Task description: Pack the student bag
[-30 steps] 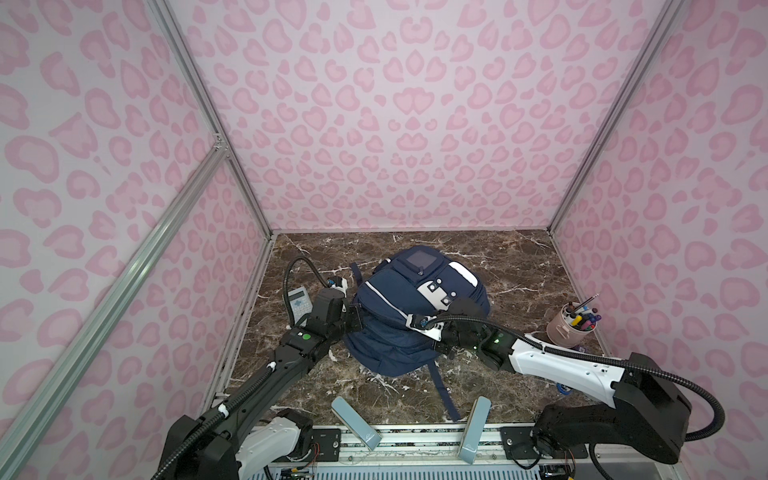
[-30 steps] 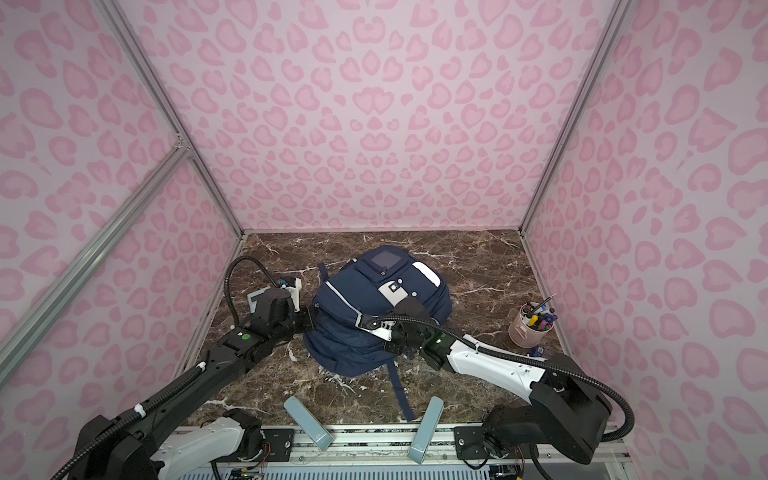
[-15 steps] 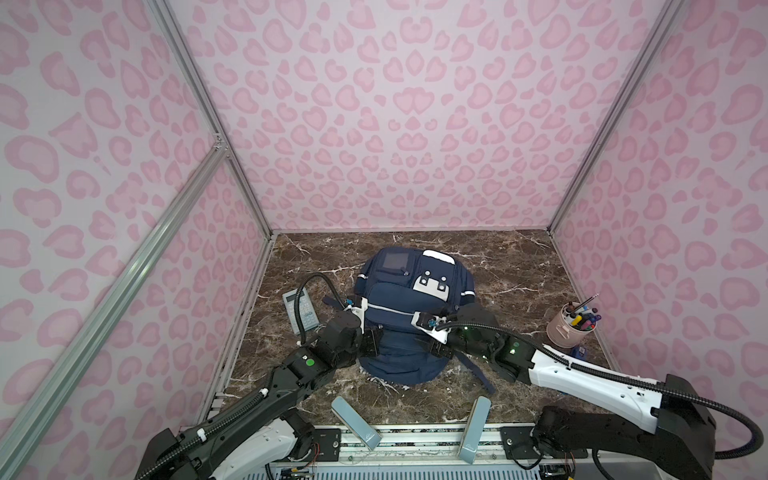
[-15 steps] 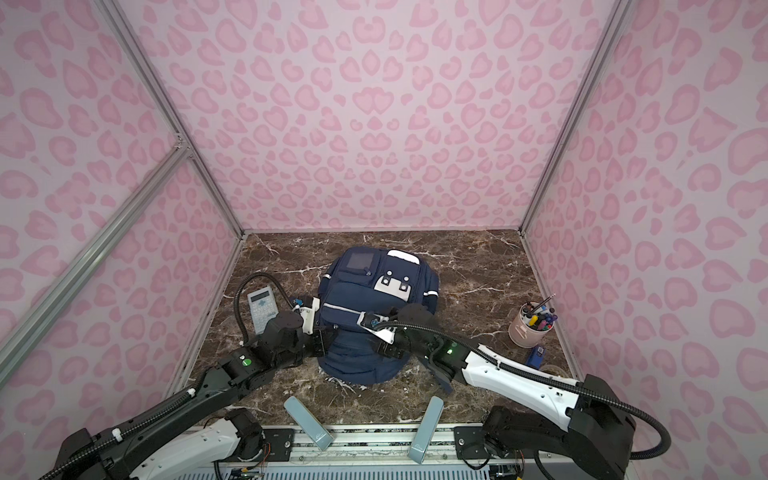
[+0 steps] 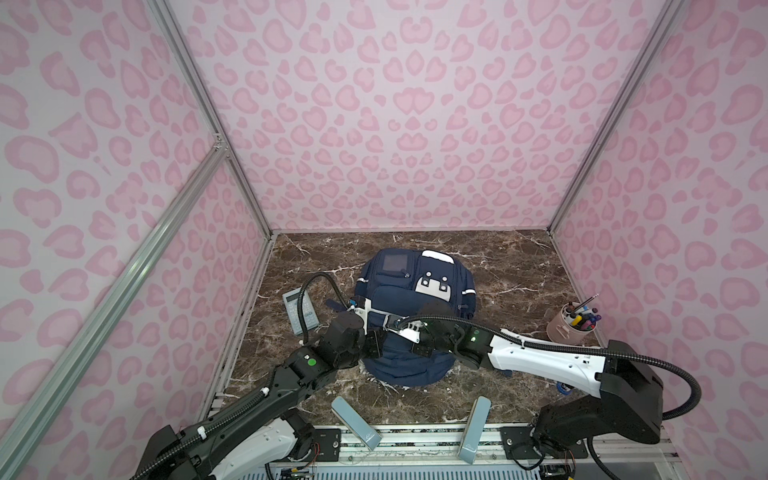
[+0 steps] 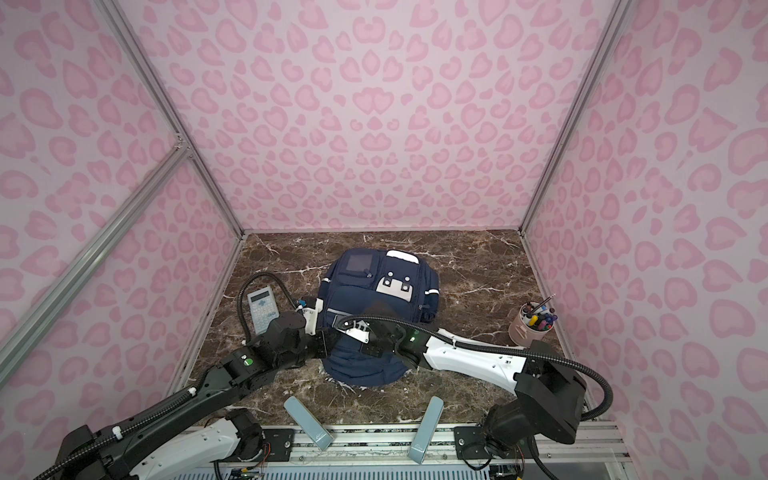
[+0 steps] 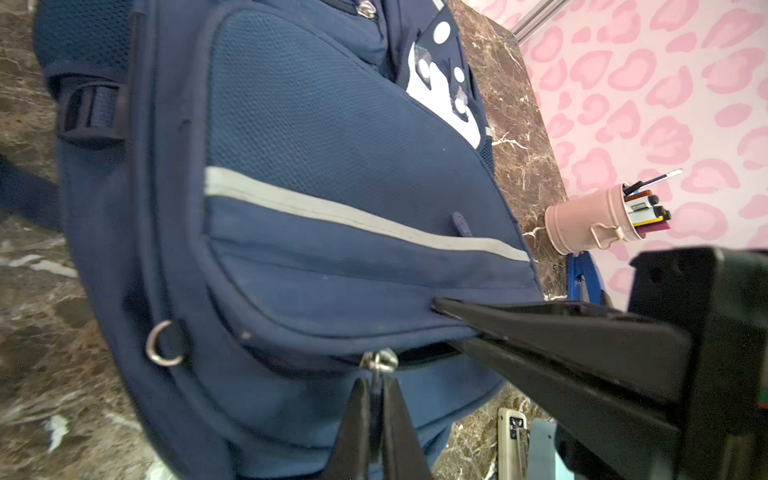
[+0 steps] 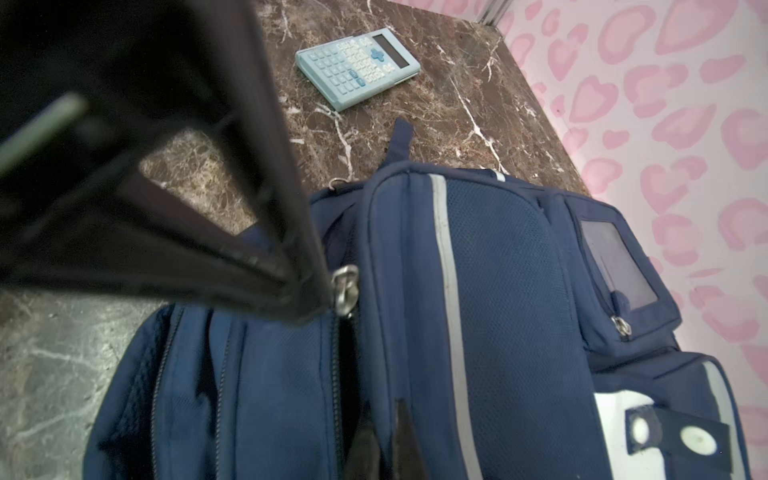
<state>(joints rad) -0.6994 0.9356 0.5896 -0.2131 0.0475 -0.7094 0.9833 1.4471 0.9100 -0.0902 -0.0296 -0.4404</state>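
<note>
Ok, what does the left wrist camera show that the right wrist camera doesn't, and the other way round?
Only the left wrist view: the pink pen cup by the wall. Only the right wrist view: the calculator and a clear window pocket. Both: the navy student bag, its grey stripe, the marble table, and the left claw shut on the zipper pull.

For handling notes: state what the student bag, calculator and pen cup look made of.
The student bag: matte woven navy fabric, mesh-textured panels, grey stripes. The calculator: probably hard pale-blue plastic, moulded keys. The pen cup: smooth pink, thin handle; metal or plastic, unclear.
</note>
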